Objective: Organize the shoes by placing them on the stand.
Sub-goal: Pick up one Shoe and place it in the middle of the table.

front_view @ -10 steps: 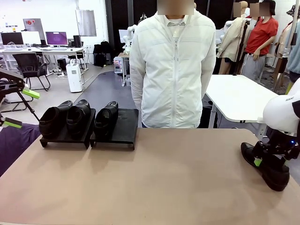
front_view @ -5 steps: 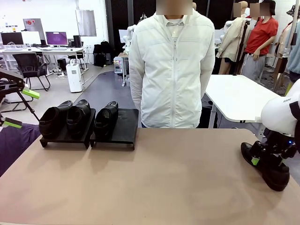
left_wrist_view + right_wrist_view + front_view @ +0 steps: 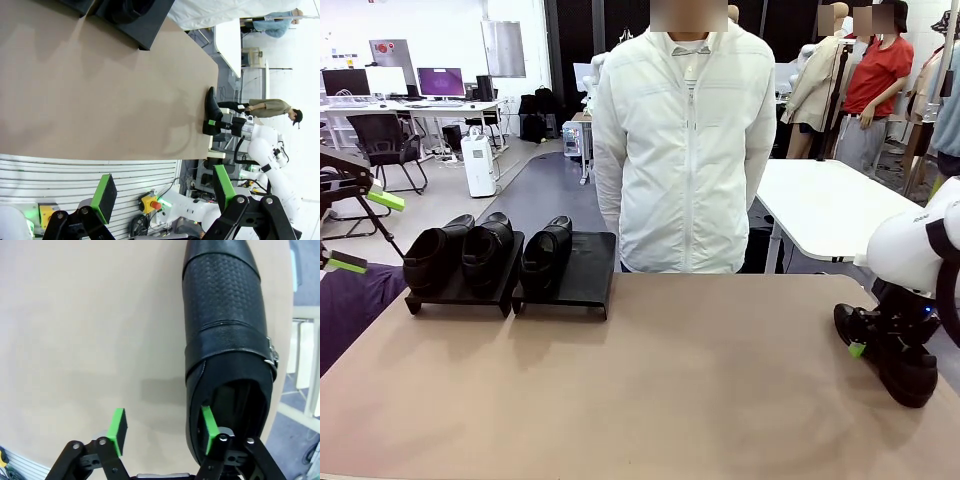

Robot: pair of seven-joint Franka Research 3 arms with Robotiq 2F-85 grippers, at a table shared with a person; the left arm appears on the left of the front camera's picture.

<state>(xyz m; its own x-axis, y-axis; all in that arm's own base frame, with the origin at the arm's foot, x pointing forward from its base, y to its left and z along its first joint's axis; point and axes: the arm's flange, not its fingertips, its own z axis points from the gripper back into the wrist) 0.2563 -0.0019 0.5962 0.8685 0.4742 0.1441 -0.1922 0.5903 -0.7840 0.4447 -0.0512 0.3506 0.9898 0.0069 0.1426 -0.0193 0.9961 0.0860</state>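
Three glossy black shoes stand on the stand: two (image 3: 435,255) (image 3: 485,245) on the left platform (image 3: 460,292), one (image 3: 548,252) on the right platform (image 3: 585,272). A fourth shoe (image 3: 908,378) (image 3: 225,335) lies at the table's right edge. My right gripper (image 3: 868,345) (image 3: 163,429) is down at its heel end, open. One pad (image 3: 207,426) sits at the rim of the shoe's opening, the other (image 3: 118,430) stands off over bare table. My left gripper (image 3: 365,231) (image 3: 164,192) hangs open beyond the table's left end, holding nothing.
A person in a white jacket (image 3: 685,150) stands at the far side, hands behind the back. The right half of the right platform is bare. The brown tabletop (image 3: 670,380) stretches between the stand and the fourth shoe. A white table (image 3: 830,205) stands behind on the right.
My right wrist has shifted slightly left and lower over the fourth shoe. The left arm and the shoes on the stand have not moved.
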